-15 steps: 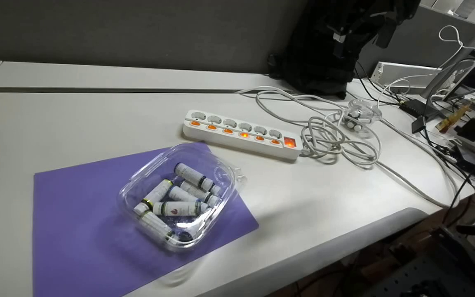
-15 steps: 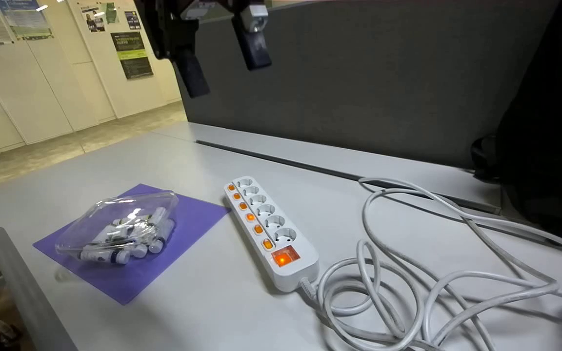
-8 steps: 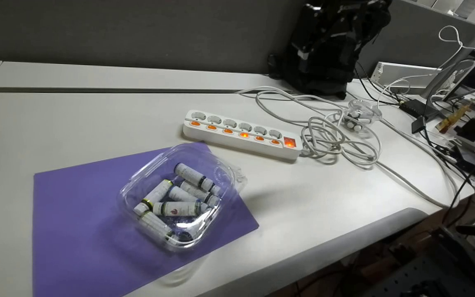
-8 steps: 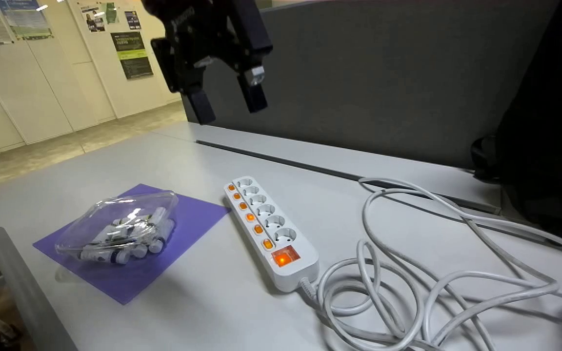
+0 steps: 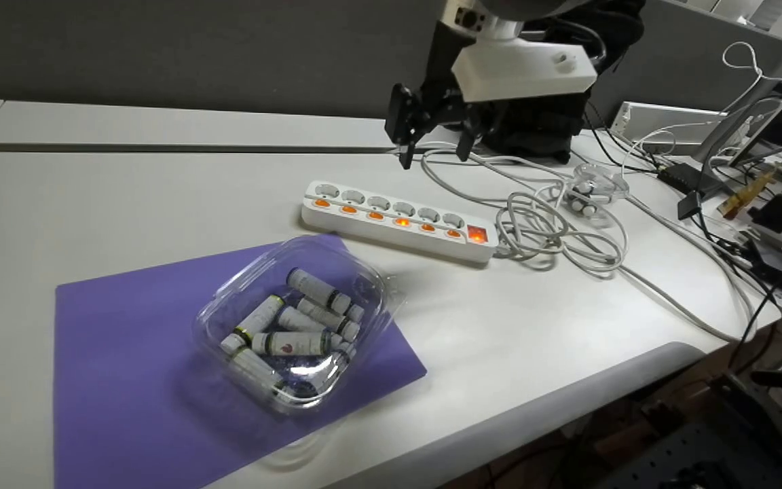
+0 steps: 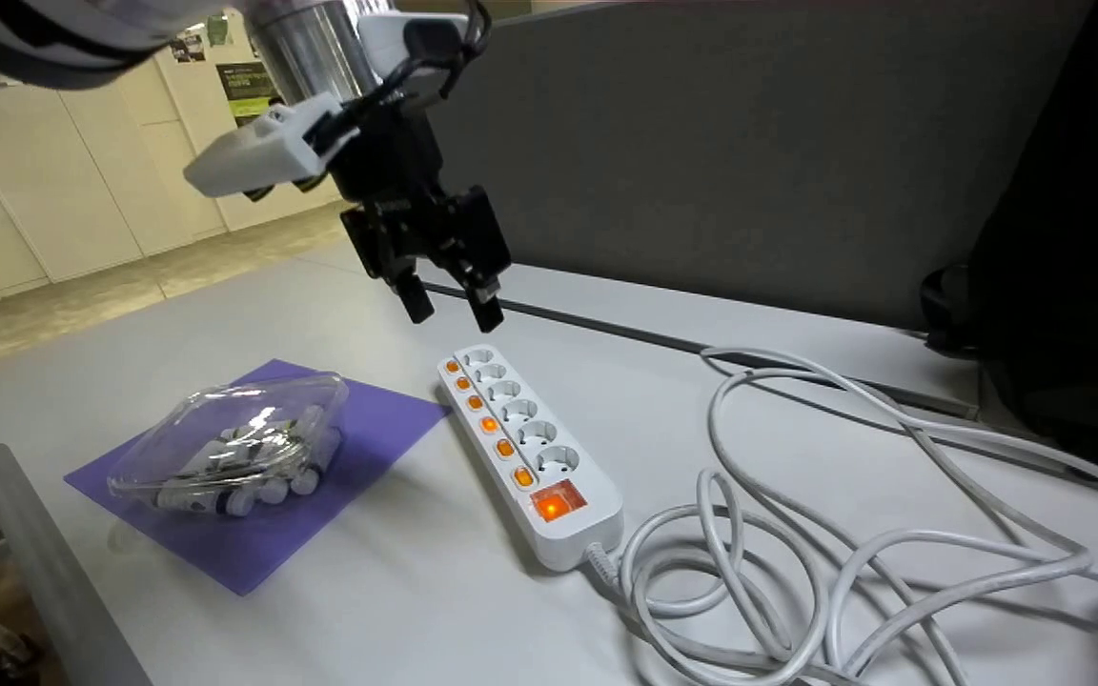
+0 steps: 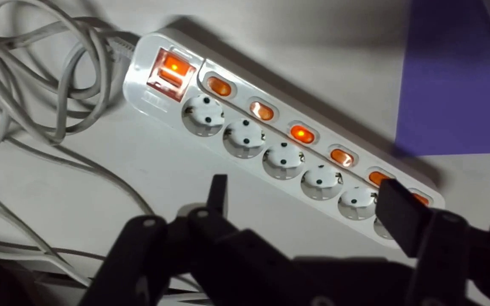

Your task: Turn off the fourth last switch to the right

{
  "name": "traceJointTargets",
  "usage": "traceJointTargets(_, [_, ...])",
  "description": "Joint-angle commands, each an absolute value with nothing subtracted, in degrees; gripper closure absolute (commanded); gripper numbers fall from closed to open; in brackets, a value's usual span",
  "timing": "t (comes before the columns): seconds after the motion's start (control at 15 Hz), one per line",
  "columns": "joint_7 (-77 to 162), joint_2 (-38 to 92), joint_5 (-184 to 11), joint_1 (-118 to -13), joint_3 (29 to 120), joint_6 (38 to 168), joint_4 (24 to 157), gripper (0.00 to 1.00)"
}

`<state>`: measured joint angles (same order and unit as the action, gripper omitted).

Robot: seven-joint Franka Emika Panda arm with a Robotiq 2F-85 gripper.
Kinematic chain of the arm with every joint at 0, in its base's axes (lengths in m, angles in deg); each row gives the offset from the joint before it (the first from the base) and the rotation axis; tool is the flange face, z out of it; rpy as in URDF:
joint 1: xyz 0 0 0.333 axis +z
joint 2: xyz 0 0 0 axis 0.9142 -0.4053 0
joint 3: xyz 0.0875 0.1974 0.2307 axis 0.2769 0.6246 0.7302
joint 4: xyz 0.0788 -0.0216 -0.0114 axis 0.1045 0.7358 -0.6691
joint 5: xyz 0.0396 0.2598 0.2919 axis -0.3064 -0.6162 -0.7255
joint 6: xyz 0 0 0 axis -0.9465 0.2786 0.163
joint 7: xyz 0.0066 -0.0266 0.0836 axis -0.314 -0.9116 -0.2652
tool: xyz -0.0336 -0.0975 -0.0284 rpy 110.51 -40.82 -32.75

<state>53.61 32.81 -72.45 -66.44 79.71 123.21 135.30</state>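
Hovering above the table (image 5: 126,204) with the claw (image 5: 435,161) spread wide at the fingertips, beyond and above the white power strip (image 5: 394,234) in an exterior view. In the wrist view, hiding part of the end opposite the cable (image 7: 61,108) behind one finger (image 7: 402,214). Along the strip, a row of six small orange rocker switches (image 7: 219,86) beside six sockets (image 7: 280,160), then a larger, glowing main switch (image 7: 172,73) at the cable end. Fourth from that end, main switch included, the lit rocker switch (image 7: 302,134), brighter than its small neighbours. Near the strip, on a purple sheet (image 5: 113,339), a clear plastic container (image 6: 215,405) with small labelled bottles (image 5: 292,343) inside.
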Motion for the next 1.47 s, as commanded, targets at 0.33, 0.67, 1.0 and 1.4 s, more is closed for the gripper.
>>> traceJointTargets(0.33, [54.27,23.02,-82.42,-63.2,76.51,124.67,129.62,0.76])
traceJointTargets(0.67, [52.82,22.03,-85.17,-62.61,76.01,125.03,129.98,0.85])
traceJointTargets(1.0, [52.43,20.21,-86.39,-62.92,75.99,124.05,128.51,1.0])
traceJointTargets(1.4, [51.8,17.33,-87.99,-62.85,75.92,124.16,127.6,1.0])
